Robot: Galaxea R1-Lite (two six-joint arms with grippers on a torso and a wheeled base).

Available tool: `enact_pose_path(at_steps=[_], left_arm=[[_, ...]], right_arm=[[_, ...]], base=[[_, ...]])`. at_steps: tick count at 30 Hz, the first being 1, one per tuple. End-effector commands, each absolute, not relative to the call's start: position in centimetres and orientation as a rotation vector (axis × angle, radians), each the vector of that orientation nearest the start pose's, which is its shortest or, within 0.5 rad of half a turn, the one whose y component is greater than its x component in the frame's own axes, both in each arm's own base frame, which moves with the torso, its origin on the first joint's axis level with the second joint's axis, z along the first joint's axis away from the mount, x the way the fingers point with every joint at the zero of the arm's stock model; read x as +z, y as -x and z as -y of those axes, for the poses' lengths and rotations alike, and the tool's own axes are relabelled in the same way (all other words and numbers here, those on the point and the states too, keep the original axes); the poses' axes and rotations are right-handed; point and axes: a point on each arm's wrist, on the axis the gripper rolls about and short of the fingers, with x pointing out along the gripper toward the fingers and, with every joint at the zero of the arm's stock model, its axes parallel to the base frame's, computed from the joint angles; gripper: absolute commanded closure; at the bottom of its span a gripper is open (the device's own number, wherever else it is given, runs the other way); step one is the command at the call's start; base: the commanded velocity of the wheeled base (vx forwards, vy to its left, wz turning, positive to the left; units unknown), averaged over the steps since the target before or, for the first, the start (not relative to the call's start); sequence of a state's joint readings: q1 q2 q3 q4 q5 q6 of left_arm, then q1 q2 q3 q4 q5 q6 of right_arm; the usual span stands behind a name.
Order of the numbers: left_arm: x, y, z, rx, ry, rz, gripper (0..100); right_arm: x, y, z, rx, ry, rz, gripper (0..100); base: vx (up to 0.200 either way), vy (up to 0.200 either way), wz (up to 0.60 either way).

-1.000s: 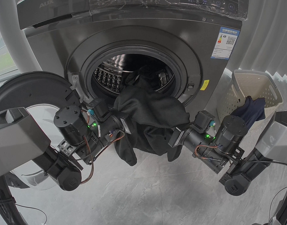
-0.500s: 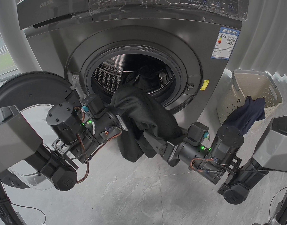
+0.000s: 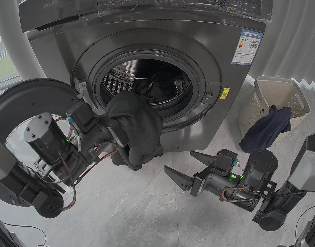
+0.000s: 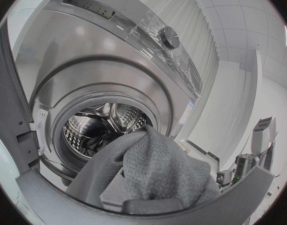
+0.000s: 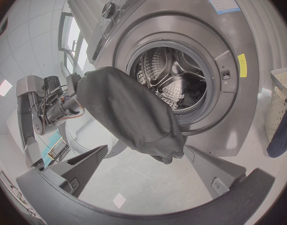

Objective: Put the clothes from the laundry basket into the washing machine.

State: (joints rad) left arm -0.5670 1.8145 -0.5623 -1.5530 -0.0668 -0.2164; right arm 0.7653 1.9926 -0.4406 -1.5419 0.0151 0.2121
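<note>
Two garments remain outside the drum. One, a dark grey garment (image 3: 137, 127), hangs draped over the left gripper (image 3: 116, 134), just in front of the lower left edge of the drum opening (image 3: 147, 83) of the washing machine (image 3: 198, 45). The pincer's end is clenched on the fabric, not merely carrying it slung across. The garment's long axis runs downward: its upper fold is level with the door ring, and its tail dangles below the lip, over the tiled floor (image 3: 147, 206).

That is the relation the next move turns on. The opening lies beyond and slightly to the right of the left gripper, so the load probably has to travel up and inward, or the hanging end will likely snag on the rim. The left arm is the nearer one.

The right gripper (image 3: 178, 161) is released and empty, jaws spread wide, low over the floor to the right of the garment and apart from it.

Some dark clothes (image 3: 157, 86) already lie inside the drum. The round door (image 3: 30, 100) stands swung open on the left. At far right, a navy garment (image 3: 267, 127) droops over the rim of the white laundry basket (image 3: 284, 83), its turn apparently next.
</note>
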Motion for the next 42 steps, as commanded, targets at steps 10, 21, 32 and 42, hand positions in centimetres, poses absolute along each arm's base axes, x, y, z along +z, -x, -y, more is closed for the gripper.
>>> enact_pose_path(at_steps=[10,21,32,42], left_arm=[[17.8,-20.8,14.1,-0.686,0.259,0.193,100],[16.0,-21.1,14.1,-0.662,0.182,0.137,100],[15.0,-21.5,14.4,-0.66,0.142,0.113,100],[14.6,-21.7,14.6,-0.66,0.133,0.096,100]], right_arm=[[11.0,-23.5,-15.8,0.598,-0.198,-0.061,0],[11.1,-23.6,-15.7,0.593,-0.205,-0.058,0],[11.1,-23.5,-16.0,0.601,-0.205,-0.059,0],[11.1,-23.3,-15.9,0.604,-0.203,-0.06,0]], base=[[0.0,0.0,0.0],[0.0,0.0,0.0],[0.2,0.0,0.0],[0.2,0.0,0.0]])
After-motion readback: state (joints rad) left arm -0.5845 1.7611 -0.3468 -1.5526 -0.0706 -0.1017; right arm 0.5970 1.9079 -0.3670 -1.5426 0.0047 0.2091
